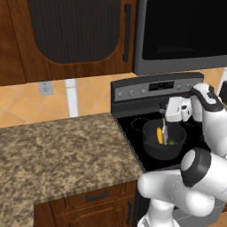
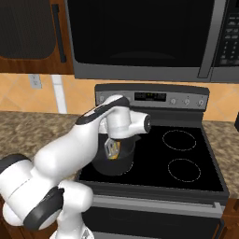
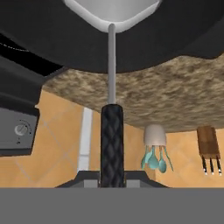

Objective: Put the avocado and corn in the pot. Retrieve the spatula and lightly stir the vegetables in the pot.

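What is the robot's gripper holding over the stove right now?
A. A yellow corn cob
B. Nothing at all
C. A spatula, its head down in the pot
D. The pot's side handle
C: the gripper is shut on the spatula, whose head dips into the pot beside the corn.

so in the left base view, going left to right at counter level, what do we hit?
Granite counter → pot on the stove → corn → spatula, held by the gripper → avocado.
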{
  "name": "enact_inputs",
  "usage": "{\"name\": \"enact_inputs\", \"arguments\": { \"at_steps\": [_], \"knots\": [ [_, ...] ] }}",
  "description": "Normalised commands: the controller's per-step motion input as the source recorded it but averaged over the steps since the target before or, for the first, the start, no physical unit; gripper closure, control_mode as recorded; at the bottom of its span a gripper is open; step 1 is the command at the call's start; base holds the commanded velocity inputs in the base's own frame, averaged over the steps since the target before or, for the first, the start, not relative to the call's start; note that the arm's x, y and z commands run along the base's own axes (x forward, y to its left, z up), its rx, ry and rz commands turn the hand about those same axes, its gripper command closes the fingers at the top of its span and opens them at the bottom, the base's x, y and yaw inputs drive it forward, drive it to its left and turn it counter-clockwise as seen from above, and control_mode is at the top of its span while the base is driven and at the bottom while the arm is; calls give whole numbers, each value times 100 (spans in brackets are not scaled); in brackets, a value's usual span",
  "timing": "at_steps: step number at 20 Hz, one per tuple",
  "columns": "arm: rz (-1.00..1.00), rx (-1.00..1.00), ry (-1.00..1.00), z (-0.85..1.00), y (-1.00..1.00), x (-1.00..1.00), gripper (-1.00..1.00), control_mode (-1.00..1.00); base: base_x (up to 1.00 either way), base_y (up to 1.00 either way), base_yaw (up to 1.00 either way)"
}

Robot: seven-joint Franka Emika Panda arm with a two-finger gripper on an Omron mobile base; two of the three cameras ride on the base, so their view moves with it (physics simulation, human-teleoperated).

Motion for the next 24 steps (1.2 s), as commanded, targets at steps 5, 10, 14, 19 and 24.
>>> {"name": "enact_inputs", "arguments": {
  "at_steps": [5, 10, 14, 19, 24],
  "knots": [
    [0, -6, -29, -9, 0, 41, 100, -100, 0, 0, 0],
    [11, 0, -16, -17, -18, 19, 100, -100, 0, 0, 0],
    [21, -1, -10, -7, -30, -13, 100, -100, 0, 0, 0],
    [24, 0, 15, -2, -32, -1, 100, -100, 0, 0, 0],
    [22, 7, 19, -25, -25, 0, 100, -100, 0, 0, 0]
  ]
}}
